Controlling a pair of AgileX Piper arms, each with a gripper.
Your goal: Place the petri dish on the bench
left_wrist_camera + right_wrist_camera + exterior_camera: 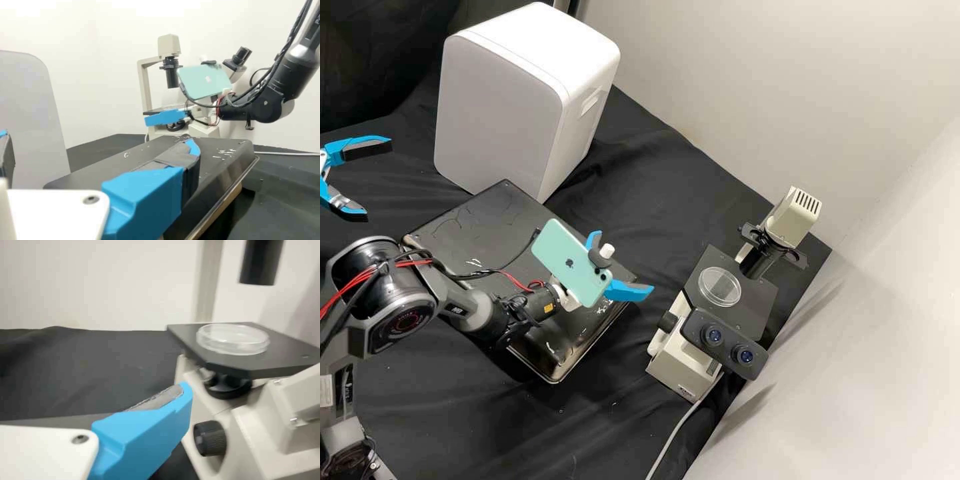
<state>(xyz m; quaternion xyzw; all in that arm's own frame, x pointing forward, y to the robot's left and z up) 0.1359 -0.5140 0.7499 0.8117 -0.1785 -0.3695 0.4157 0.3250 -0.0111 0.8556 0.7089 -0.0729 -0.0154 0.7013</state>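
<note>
1. Judging from the high view, the step in hand is reaching for the petri dish point(720, 285), which lies flat on the microscope point(677, 363) stage, not yet on the desk point(640, 180). The right claw point(623, 262) hangs just short of the microscope, spread wide and holding nothing. The left claw point(375, 177) sits well apart, likewise spread and empty.
2. In the left wrist view, the left claw's blue finger point(145, 200) points across a black tray point(225, 165) toward the microscope, touching nothing I can see.
3. In the right wrist view, the dish looks higher than the fingertip. I judge the claw should rise, straddle the rim with level fingers, close gently, then lift clear.
</note>
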